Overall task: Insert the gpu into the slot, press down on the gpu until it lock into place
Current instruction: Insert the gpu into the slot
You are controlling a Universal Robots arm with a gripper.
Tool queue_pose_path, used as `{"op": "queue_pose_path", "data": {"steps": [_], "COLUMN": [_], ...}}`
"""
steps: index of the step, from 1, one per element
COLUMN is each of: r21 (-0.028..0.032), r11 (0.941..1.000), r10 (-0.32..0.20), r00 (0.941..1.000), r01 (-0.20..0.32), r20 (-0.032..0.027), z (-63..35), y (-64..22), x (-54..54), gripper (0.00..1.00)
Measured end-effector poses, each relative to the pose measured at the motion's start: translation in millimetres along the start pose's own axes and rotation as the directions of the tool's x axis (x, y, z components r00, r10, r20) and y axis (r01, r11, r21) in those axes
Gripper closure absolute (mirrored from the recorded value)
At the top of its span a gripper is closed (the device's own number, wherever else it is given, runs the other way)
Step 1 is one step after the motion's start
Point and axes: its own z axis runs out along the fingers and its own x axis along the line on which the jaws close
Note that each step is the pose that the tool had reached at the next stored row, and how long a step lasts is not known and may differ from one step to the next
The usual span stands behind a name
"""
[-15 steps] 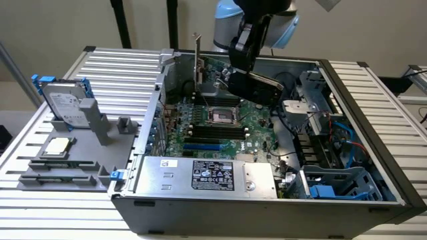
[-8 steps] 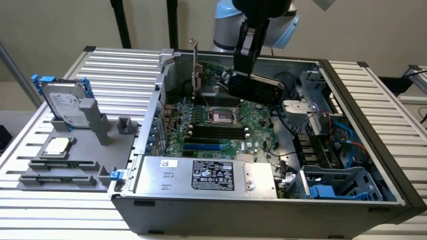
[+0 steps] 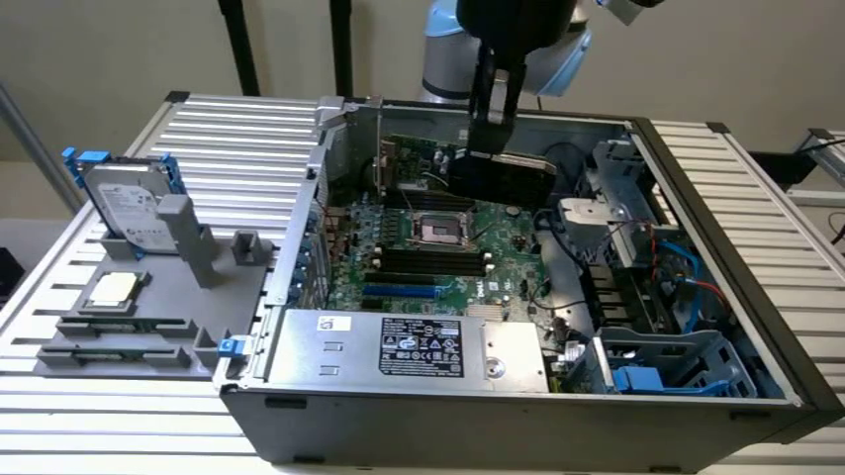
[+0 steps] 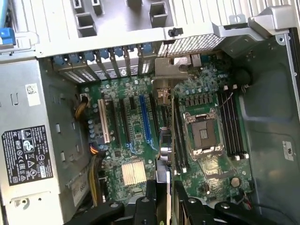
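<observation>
My gripper (image 3: pixel 492 148) hangs over the open computer case, shut on the gpu (image 3: pixel 502 176), a flat black card held tilted in the air above the far part of the motherboard. In the wrist view the gpu (image 4: pixel 162 154) appears edge-on between my gripper's (image 4: pixel 161 199) fingers, its metal bracket toward the case's rear wall. The slot (image 3: pixel 400 292), a long bright-blue strip, lies bare on the board nearer the power supply. In the wrist view the slot (image 4: pixel 145 117) runs parallel to the card's edge, a little to one side of it. Card and slot are apart.
A silver labelled power-supply box (image 3: pixel 410 346) fills the case's near end. The CPU socket (image 3: pixel 436 230) and black memory strips (image 3: pixel 422 262) sit mid-board, cables and a blue drive cage (image 3: pixel 660 366) at the exterior view's right. A hard drive (image 3: pixel 133 203) stands on a grey fixture outside the case.
</observation>
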Motion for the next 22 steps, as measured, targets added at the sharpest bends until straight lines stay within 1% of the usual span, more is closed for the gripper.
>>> {"op": "queue_pose_path", "data": {"steps": [2, 4, 7, 9, 12, 14, 19, 22], "r21": [-0.0032, -0.0065, -0.0114, -0.0137, -0.0137, -0.0133, -0.0123, -0.0119], "r11": [0.9994, 0.9974, 0.992, 0.9889, 0.989, 0.9894, 0.9908, 0.9911], "r10": [-0.035, -0.072, -0.126, -0.148, -0.147, -0.144, -0.135, -0.132], "r00": [0.9994, 0.9974, 0.9921, 0.989, 0.989, 0.9895, 0.9909, 0.9912], "r01": [0.035, 0.072, 0.126, 0.148, 0.148, 0.144, 0.135, 0.132], "r20": [0.0012, 0.0027, 0.005, 0.0075, 0.0076, 0.0074, 0.0037, 0.0017], "z": [2.2, 4.5, 7.9, 10.8, 15.9, 19.4, 28.5, 33.9], "y": [0.0, -0.1, -0.1, 1.2, 5.3, 9.7, 23.0, 27.7], "x": [0.2, 0.4, 0.8, 1.3, 2.5, 3.6, 6.8, 8.2], "gripper": [0.74, 0.74, 0.74, 0.74, 0.74, 0.74, 0.74, 0.74]}}
